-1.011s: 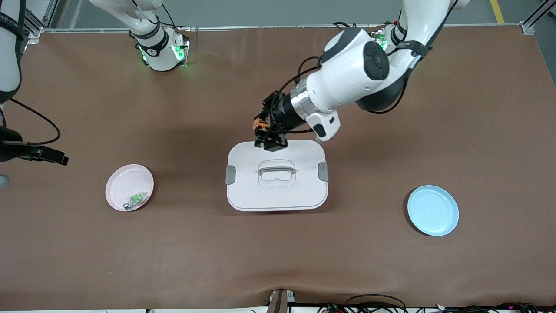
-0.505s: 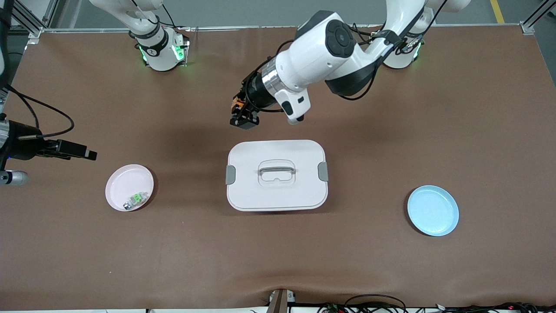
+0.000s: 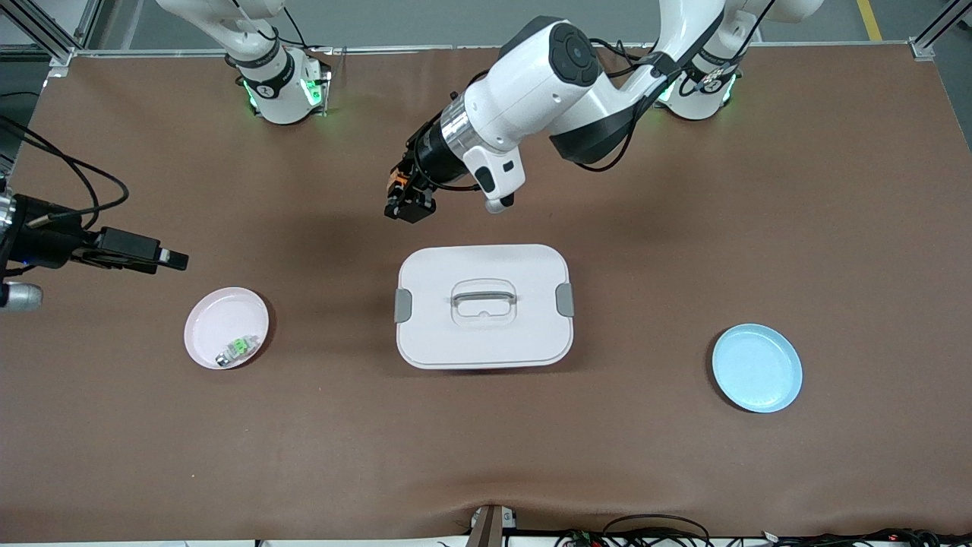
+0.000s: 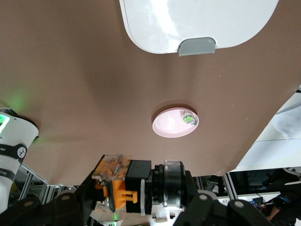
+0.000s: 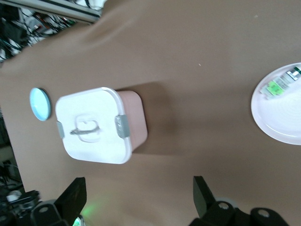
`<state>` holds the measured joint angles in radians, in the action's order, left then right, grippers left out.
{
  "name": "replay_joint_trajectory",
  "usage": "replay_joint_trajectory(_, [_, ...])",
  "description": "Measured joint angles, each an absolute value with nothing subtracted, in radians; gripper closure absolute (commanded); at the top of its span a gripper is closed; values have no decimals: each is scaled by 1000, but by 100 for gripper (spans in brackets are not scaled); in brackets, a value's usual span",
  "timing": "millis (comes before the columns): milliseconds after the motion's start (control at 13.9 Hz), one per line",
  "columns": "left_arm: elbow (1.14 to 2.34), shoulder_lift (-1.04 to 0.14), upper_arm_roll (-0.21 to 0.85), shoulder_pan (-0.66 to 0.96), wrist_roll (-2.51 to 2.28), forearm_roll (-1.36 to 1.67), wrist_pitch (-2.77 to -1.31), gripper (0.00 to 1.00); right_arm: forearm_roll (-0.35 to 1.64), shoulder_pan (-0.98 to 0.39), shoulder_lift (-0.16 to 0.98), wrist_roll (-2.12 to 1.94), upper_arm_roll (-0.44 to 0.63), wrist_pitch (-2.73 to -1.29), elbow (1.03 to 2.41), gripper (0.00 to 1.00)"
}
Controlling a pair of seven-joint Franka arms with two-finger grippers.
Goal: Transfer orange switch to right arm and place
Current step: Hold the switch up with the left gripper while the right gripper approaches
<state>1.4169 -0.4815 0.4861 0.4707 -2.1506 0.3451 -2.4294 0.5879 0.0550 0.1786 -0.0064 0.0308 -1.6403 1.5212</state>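
Observation:
My left gripper (image 3: 406, 201) is shut on the orange switch (image 3: 394, 182), a small black and orange part, and holds it over bare table between the white box and the right arm's base. In the left wrist view the switch (image 4: 123, 184) lies crosswise between the fingers of the left gripper (image 4: 136, 200). My right gripper (image 3: 168, 260) reaches in from the right arm's end of the table, over the mat beside the pink plate. It is open and empty, and its fingers (image 5: 73, 197) stand wide apart in the right wrist view.
A white lidded box (image 3: 440, 334) with grey clips stands mid-table. A pink plate (image 3: 209, 319) holds a green-and-silver part (image 3: 237, 349). A blue plate (image 3: 756, 368) lies toward the left arm's end.
My left gripper has carried the switch off the box's edge, toward the bases and the right arm's end. My right gripper has come in from the table's end toward the middle.

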Motion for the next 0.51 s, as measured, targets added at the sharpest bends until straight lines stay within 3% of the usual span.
replay_joint_trajectory(289, [1417, -484, 485, 471, -2157, 335, -2435, 90, 592, -14, 39, -85, 21, -1749, 1704, 0])
replay_joint_trajectory(505, [1417, -487, 484, 471, -2157, 331, -2451, 90, 610, -46, 6, -166, 20, -1756, 1747, 0])
